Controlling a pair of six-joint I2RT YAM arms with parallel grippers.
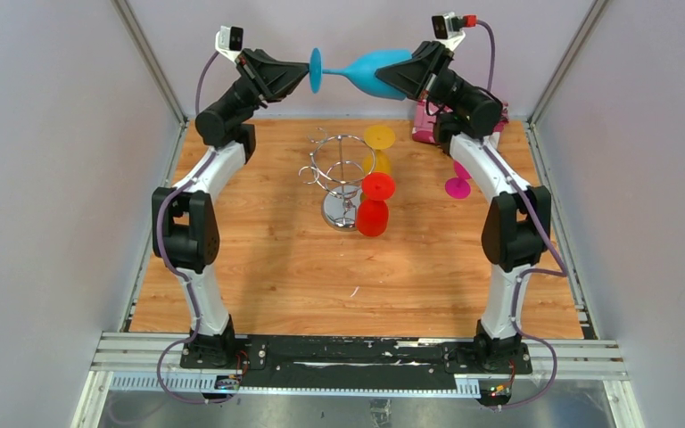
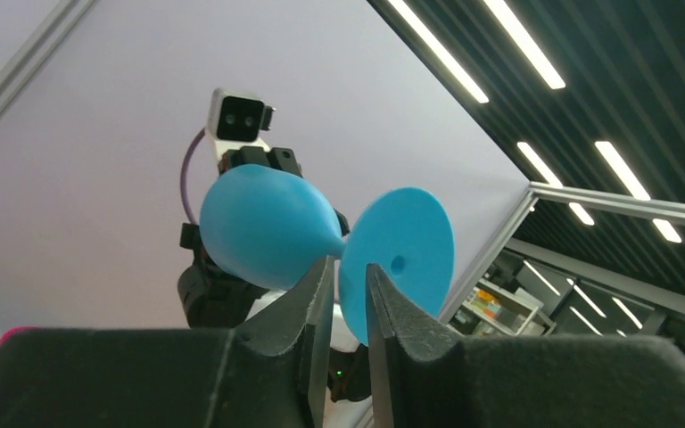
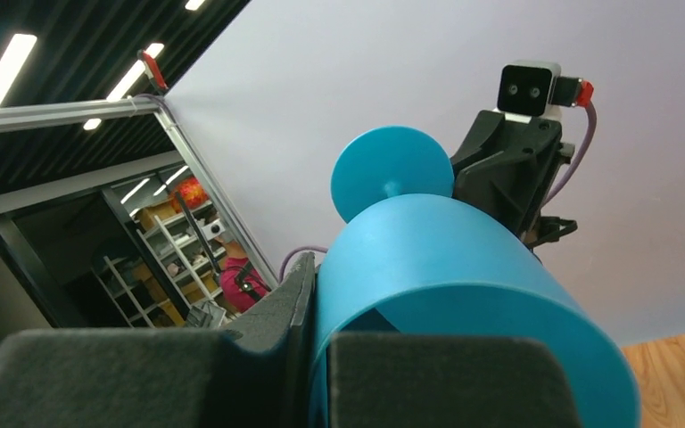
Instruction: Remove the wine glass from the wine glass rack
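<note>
- Both arms rise from near-edge bases over the wooden table (image 1: 268, 267), elbows bent.
- Mid-table stands the wine glass rack (image 1: 342, 169).
- High beyond, the blue wine glass (image 1: 361, 68) lies level, off the rack; the right gripper (image 1: 385, 78) clamps its bowl.
- The left wrist view shows the left gripper (image 2: 350, 281) with jaws slightly parted astride the foot's rim.

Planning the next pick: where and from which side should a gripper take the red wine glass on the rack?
Probably by its bowl, from the robot's right. The red wine glass seems to hang foot-up on the wine glass rack, bowl outside the wire ring, so that side looks free.
</note>
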